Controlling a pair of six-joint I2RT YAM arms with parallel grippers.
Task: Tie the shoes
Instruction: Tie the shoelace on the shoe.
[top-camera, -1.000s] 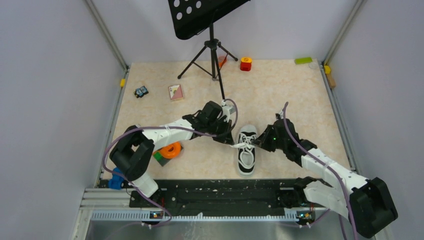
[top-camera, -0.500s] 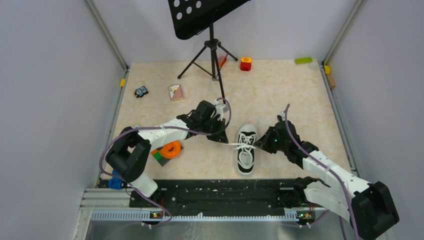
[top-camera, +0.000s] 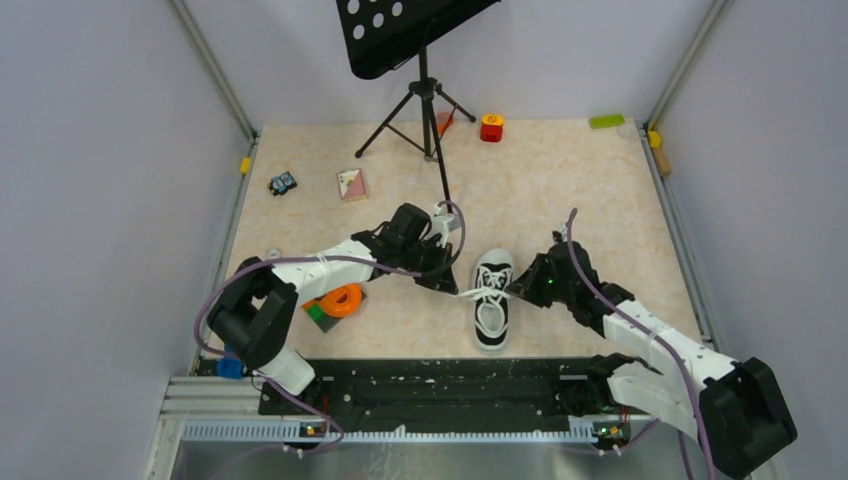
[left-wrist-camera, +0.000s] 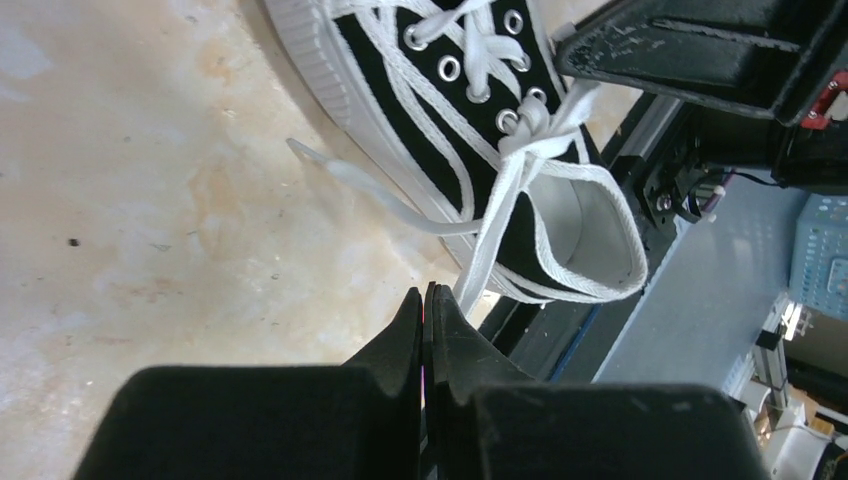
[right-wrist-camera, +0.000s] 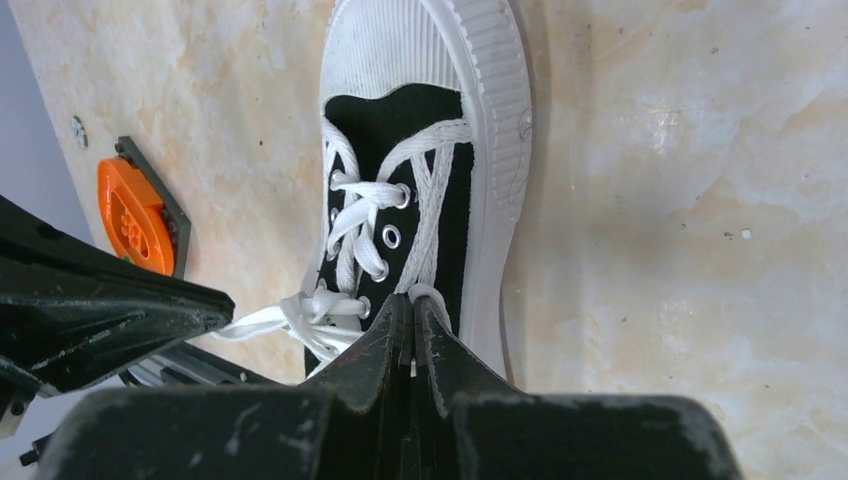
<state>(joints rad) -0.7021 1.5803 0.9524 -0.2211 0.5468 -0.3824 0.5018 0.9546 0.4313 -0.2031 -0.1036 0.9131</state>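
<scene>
The shoe (top-camera: 492, 305), black canvas with a white toe cap and sole, lies in the middle of the table, toe pointing away from the arms. My left gripper (top-camera: 455, 289) is just left of it, shut, with a white lace (left-wrist-camera: 495, 210) stretched taut from the knot at the top eyelets to its tips (left-wrist-camera: 428, 292). My right gripper (top-camera: 515, 288) sits against the shoe's right side, shut on a lace loop at its tips (right-wrist-camera: 412, 300). A loose lace end (left-wrist-camera: 330, 168) lies on the table beside the shoe (left-wrist-camera: 385, 60). Crossed laces show on the shoe (right-wrist-camera: 390, 125).
An orange reel (top-camera: 342, 299) on a green block sits left of the shoe, under the left arm. A music stand tripod (top-camera: 425, 110) stands at the back, with a card (top-camera: 351, 184), a small toy (top-camera: 283, 183) and a red block (top-camera: 491, 127) around it. A black rail (top-camera: 430, 385) runs along the near edge.
My left gripper has drawn back to the left, away from the shoe, pulling its lace out taut. The right gripper has shifted only slightly and the shoe stays put.
</scene>
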